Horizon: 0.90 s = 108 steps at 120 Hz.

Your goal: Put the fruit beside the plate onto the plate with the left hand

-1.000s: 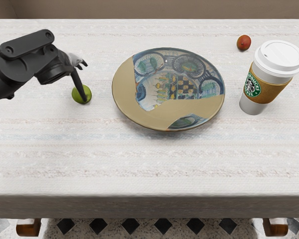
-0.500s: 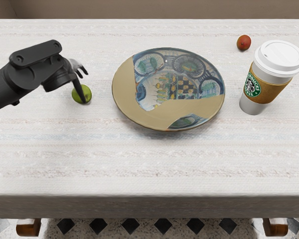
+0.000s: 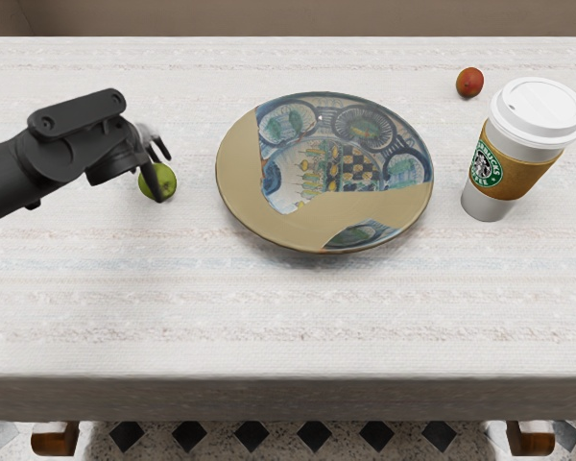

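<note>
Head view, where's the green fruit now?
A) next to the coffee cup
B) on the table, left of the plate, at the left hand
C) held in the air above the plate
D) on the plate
B: the green fruit is on the table just left of the plate, partly covered by the left hand. The fruit near the coffee cup is the small red fruit.

Coffee cup [image 3: 518, 154] (upright, capped) far rt; red fruit [image 3: 469, 82] near it.

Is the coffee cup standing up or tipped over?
Standing up. The coffee cup rests on its base on the table, white lid on top.
</note>
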{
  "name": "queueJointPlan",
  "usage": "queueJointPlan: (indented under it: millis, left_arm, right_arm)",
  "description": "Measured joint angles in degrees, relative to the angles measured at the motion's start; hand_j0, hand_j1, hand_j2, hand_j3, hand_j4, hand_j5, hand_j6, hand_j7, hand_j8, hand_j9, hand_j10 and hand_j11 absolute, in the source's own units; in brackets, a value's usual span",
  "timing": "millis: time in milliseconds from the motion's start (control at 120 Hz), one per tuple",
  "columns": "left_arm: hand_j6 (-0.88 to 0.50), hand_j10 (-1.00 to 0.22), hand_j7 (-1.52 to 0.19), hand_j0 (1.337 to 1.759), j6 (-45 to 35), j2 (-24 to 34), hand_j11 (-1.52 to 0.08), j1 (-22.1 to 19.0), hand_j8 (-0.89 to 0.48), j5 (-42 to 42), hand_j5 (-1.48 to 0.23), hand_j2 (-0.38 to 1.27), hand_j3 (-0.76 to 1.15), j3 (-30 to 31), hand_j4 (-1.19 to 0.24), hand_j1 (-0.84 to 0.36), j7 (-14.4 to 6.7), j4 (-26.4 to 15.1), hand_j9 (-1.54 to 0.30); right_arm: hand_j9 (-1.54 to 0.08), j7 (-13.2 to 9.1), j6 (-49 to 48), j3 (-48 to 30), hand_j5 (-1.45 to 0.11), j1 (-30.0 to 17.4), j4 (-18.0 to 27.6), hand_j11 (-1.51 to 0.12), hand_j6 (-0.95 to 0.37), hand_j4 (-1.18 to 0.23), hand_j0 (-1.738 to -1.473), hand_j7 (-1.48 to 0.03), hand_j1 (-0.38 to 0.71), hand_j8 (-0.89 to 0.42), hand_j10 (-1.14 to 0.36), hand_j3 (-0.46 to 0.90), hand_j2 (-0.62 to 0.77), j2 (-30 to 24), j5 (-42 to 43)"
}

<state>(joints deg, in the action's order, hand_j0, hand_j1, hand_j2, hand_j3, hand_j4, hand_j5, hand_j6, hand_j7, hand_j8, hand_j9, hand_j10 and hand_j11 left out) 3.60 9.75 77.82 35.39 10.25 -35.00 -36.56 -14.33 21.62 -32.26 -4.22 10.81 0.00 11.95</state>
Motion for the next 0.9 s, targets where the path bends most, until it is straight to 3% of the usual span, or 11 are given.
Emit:
queueJointPlan:
  millis: [392,625,900]
  left_arm:
    - [-0.48,-0.50,-0.64,1.657,0.7,-1.0,-0.65,-0.3,-0.47,0.2,-0.63,0.12,0.00,0.4,-0.52,-0.23,0.0,0.0,-0.65]
    - [-0.54,-0.57,-0.71,1.653,0.9,-1.1,-0.74,-1.0,-0.50,0.6,-0.67,0.22,0.00,1.5,-0.60,-0.21,0.0,0.2,-0.74]
    - [-0.31,-0.47,-0.87,1.651,5.0,-0.4,-0.88,0.9,-0.32,-1.6,-0.87,0.26,0.00,1.6,-0.65,-0.30,0.0,0.2,-0.88]
  right_arm:
    - [0.00,0.0,0.0,0.0,0.00,0.0,0.0,0.00,0.00,0.00,-1.658,0.00,-0.35,0.00,0.00,0.00,0.00,0.0,0.0]
    - [0.00,0.0,0.0,0.0,0.00,0.0,0.0,0.00,0.00,0.00,-1.658,0.00,-0.35,0.00,0.00,0.00,0.00,0.0,0.0]
    - [0.00,0.0,0.0,0.0,0.00,0.0,0.0,0.00,0.00,0.00,-1.658,0.00,-0.35,0.00,0.00,0.00,0.00,0.0,0.0]
